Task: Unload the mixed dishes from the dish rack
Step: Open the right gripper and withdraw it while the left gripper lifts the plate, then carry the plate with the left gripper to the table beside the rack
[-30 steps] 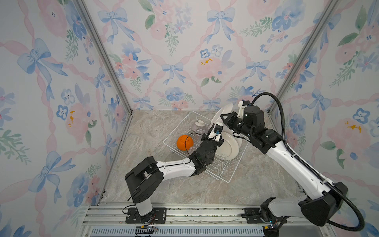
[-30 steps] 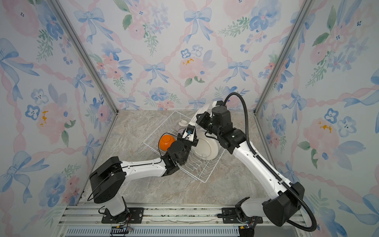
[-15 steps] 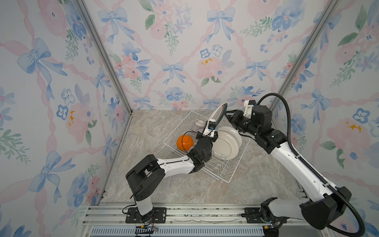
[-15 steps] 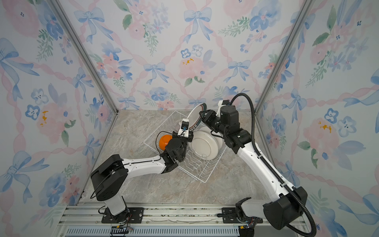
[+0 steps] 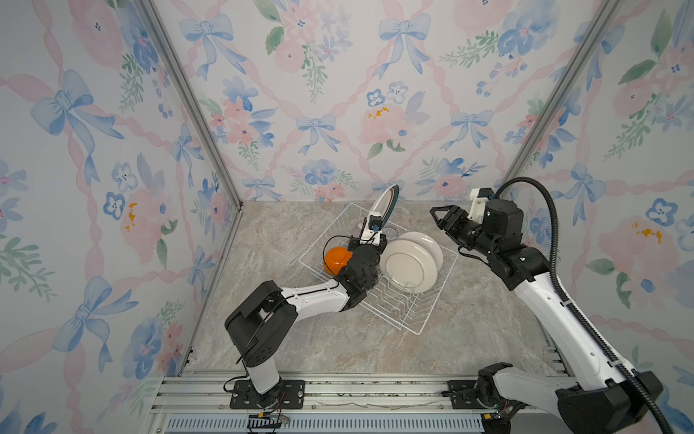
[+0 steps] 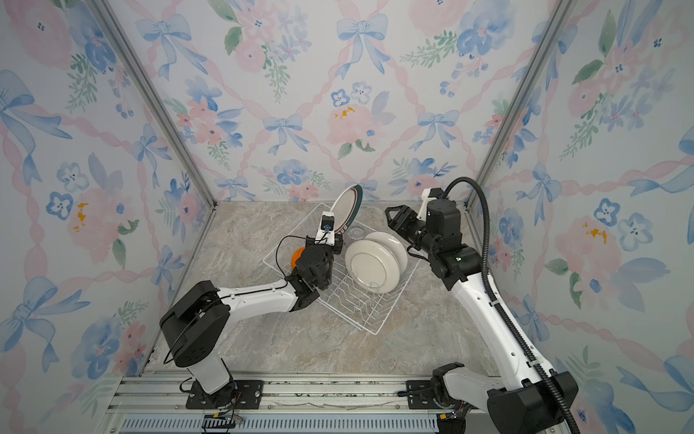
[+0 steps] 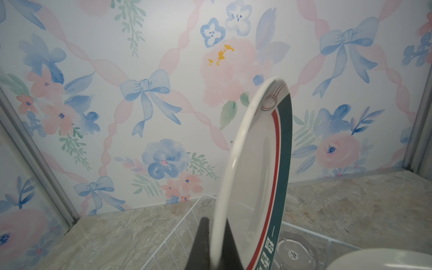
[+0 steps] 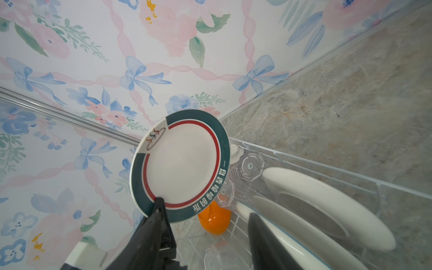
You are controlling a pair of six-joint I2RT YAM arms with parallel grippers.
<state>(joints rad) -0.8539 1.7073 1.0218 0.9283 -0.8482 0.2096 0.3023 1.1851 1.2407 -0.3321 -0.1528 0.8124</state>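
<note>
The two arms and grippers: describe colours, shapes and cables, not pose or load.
Both the left arm and right arm have white tubular links joined by black joint housings. The left gripper and right gripper carry black, tapering fingers behind white camera mounts. A thick black ribbed hose runs along the right arm; a thin black cable loops beside the left wrist.

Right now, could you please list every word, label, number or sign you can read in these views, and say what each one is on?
On the green-rimmed plate, rim: a row of white Chinese characters after a dash-like stroke; too tilted and blurred to quote.
Same plate, white rim section: a line-drawn emblem, no letters.
On a clear tumbler, base: a small round sticker, print too small to read.
Nothing else legible.
</note>
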